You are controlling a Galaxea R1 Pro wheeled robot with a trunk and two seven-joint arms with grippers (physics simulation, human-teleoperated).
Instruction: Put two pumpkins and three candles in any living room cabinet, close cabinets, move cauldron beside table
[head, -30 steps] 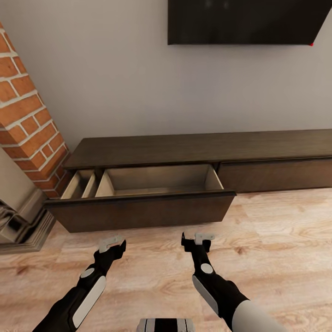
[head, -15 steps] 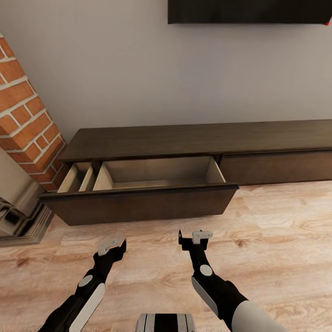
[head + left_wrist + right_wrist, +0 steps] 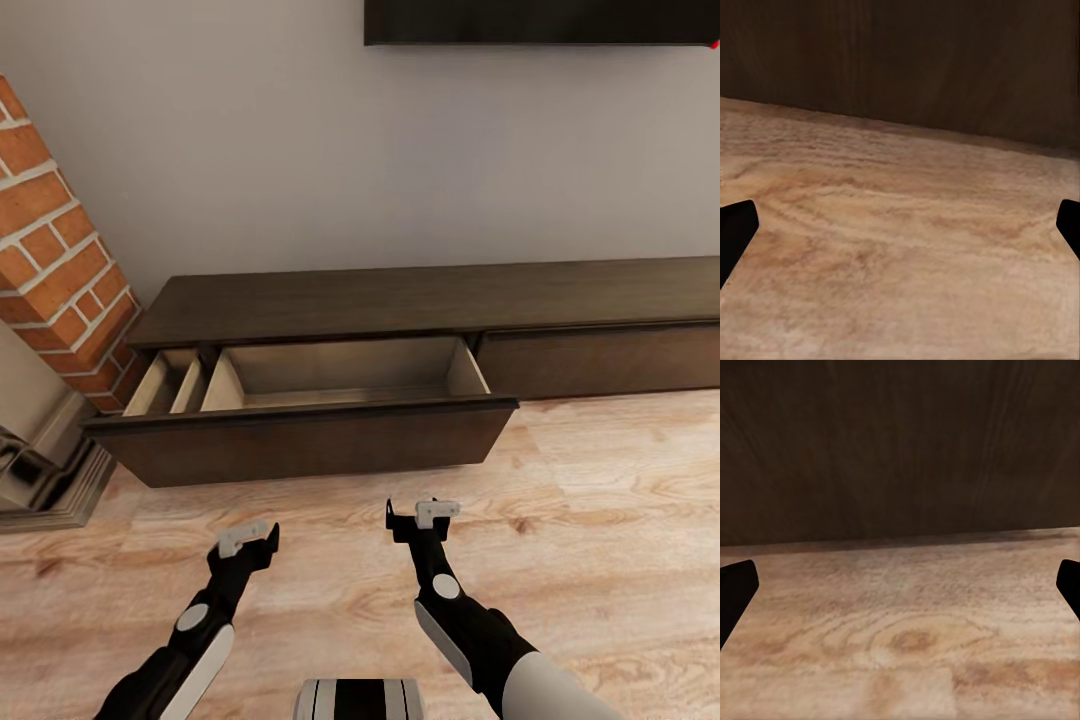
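We're facing the long low dark-brown wooden cabinet [image 3: 420,300] against the wall, its wide beige-lined drawer [image 3: 340,385] pulled out. Our left gripper [image 3: 248,540] and right gripper [image 3: 420,515] hover over the pale wood floor [image 3: 600,500], fingers spread wide, holding nothing.

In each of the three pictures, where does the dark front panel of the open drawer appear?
Head view: the drawer front spans left of centre, above both grippers.
Left wrist view: the dark band across the top.
Right wrist view: the dark upper half.
Shared landmark: the wooden floor below it.
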